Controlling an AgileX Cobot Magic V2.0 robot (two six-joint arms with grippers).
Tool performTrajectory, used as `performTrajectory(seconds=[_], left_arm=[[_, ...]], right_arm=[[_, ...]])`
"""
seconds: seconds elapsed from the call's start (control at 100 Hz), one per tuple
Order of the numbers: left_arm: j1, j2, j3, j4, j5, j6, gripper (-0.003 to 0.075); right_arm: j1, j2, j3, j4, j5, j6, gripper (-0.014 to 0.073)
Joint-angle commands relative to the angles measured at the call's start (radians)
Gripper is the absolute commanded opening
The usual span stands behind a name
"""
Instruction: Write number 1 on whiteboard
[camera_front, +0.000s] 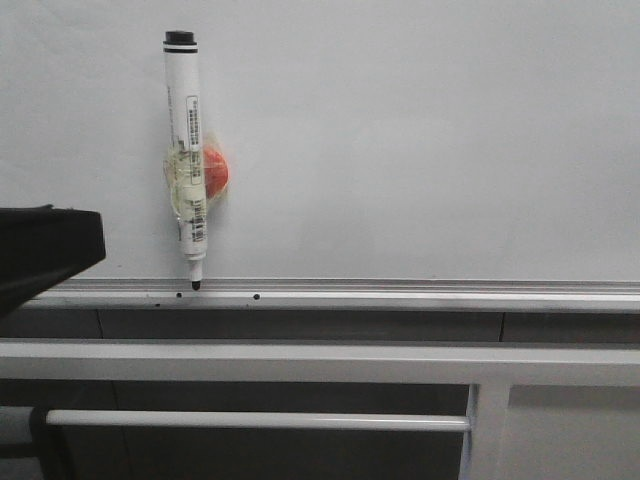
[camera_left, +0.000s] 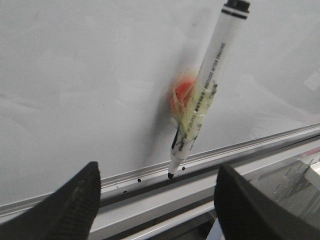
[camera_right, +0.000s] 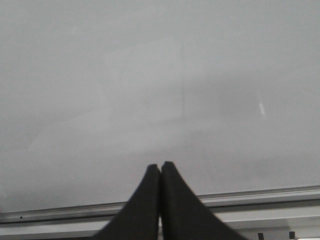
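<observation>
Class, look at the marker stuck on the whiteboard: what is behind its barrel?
Behind the marker sits an orange disc under clear tape, then the whiteboard. How the disc grips the board is covered. No drawn stroke shows.

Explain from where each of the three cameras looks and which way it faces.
Front view: faces the whiteboard; marker stuck on it; left arm's dark part at the left edge.
Left wrist view: behind the open left gripper, facing the marker.
Right wrist view: behind the shut right gripper, facing bare whiteboard.
Shared: front and left wrist views show the marker.
</observation>
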Motion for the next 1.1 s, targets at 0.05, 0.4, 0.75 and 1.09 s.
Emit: performTrajectory(seconds=[0.05, 0.4, 0.75, 1.09], left_arm=[[-0.088, 0.067, -0.043, -0.107, -0.180, 0.028, 0.0440], [-0.285, 0.246, -0.117, -0.343, -0.325, 0.107, 0.0440], [-0.290, 0.338, -0.238, -0.421, -0.339, 0.179, 0.0440], [-0.288, 0.369, -0.308, -0.494, -0.339, 0.208, 0.0440]], right_arm=[[-0.006, 0.022, -0.031, 0.011, -0.069, -0.014, -0.0043], [-0.006, 0.022, -0.031, 0.011, -0.069, -0.014, -0.0043], [-0.006, 0.022, -0.031, 0.011, -0.069, -0.014, -0.0043], [-0.006, 0.022, -0.031, 0.011, -0.069, -0.014, -0.0043]])
